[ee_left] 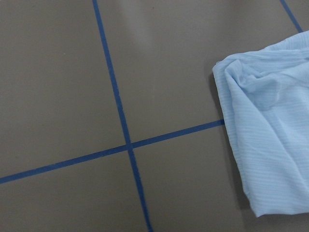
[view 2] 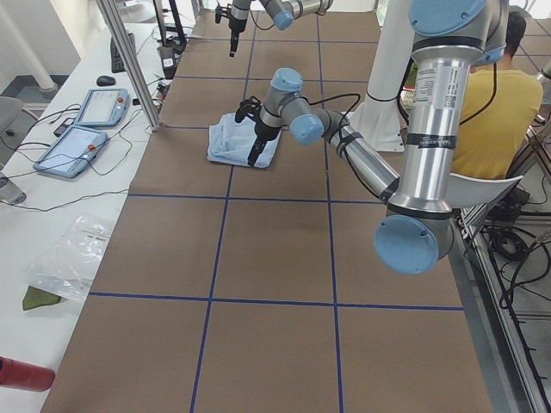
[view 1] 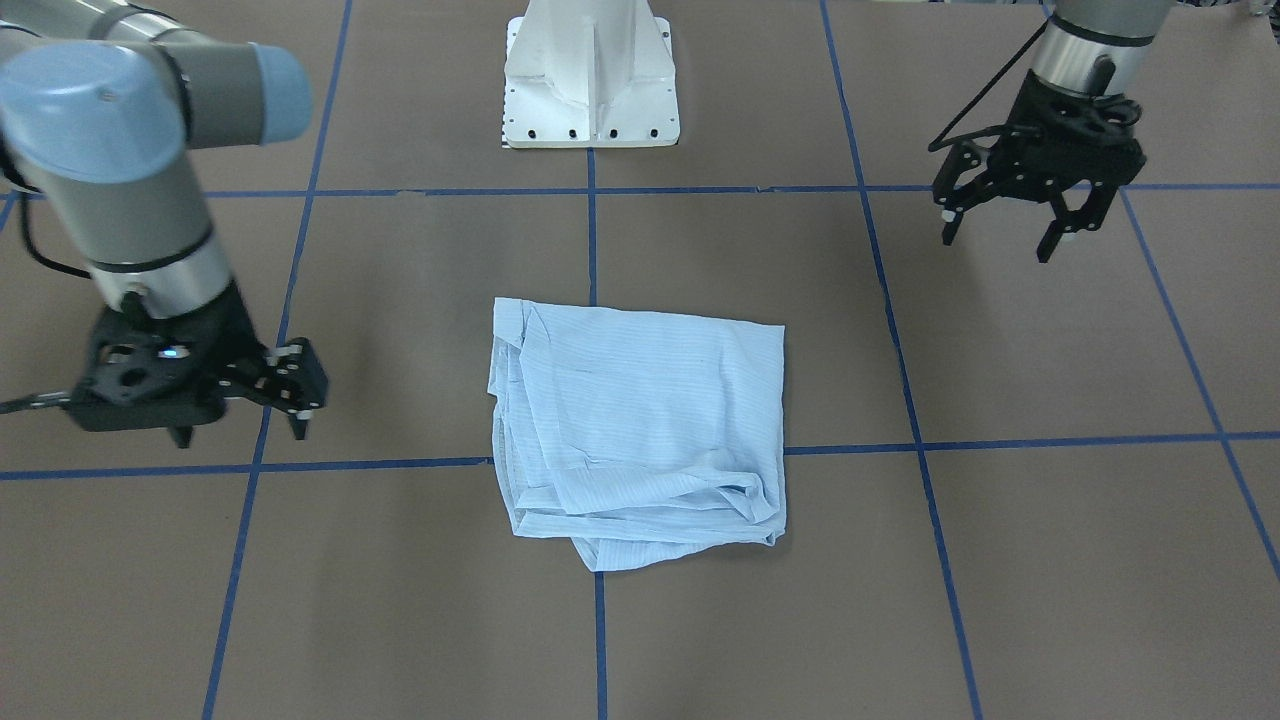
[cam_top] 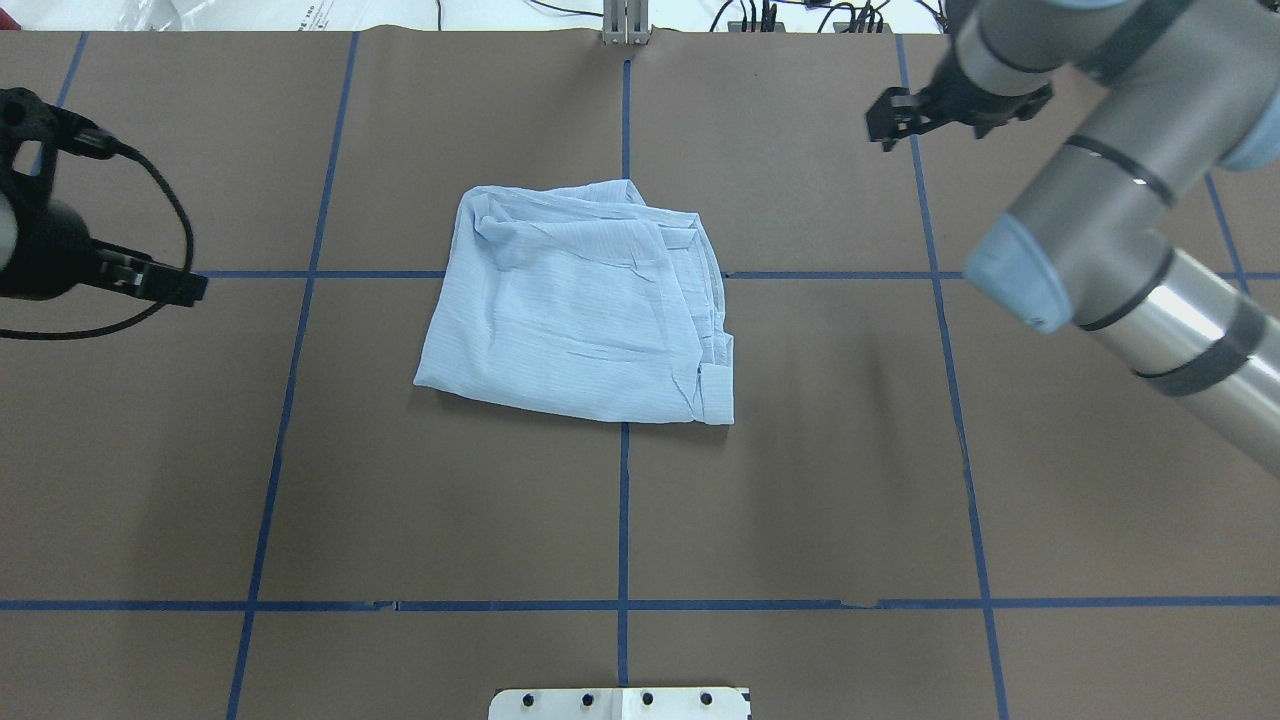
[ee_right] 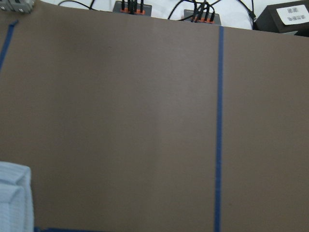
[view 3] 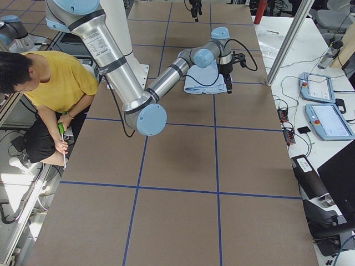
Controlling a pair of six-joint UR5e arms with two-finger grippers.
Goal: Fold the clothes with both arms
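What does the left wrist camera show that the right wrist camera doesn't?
Only the left wrist view shows two blue tape lines crossing and a broad crumpled stretch of the shirt. Only the right wrist view shows the table at its far edge, cable boxes and a labelled black box. Both show brown table surface, blue tape and shirt, though only a corner of it in the right wrist view.
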